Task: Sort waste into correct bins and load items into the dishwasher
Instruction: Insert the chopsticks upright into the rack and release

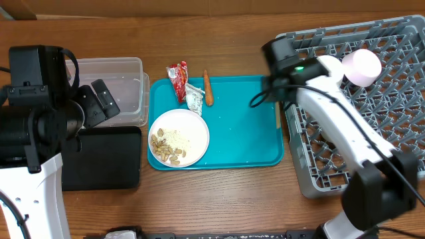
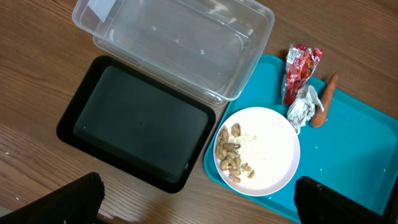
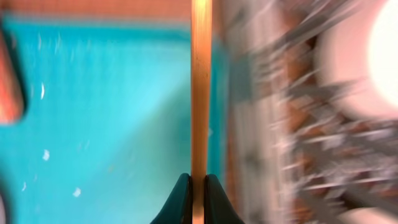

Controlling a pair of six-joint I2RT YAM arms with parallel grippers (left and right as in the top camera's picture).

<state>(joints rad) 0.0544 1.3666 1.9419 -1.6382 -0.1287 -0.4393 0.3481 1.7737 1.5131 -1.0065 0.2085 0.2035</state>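
My right gripper (image 3: 198,200) is shut on the thin wooden chopsticks (image 3: 201,93), holding them over the right edge of the teal tray (image 1: 239,126), beside the grey dish rack (image 1: 372,126). The right wrist view is blurred. The chopsticks (image 1: 277,118) show below the right gripper (image 1: 275,89) in the overhead view. A white bowl (image 1: 362,66) sits in the rack. My left gripper (image 2: 199,210) is open and empty, high above the black tray (image 2: 137,124) and the clear tub (image 2: 180,43). A white plate (image 2: 267,134) holds nuts and rice scraps (image 2: 233,157). A red wrapper (image 2: 300,68), a silver wrapper (image 2: 303,107) and a carrot (image 2: 324,99) lie on the teal tray.
The teal tray (image 2: 354,162) sits mid-table between the bins and the rack. The left arm's bulk (image 1: 33,113) stands at the left edge, beside the tub (image 1: 109,83) and the black tray (image 1: 103,159). The rack's upright pegs (image 3: 280,124) are close on the right of the chopsticks.
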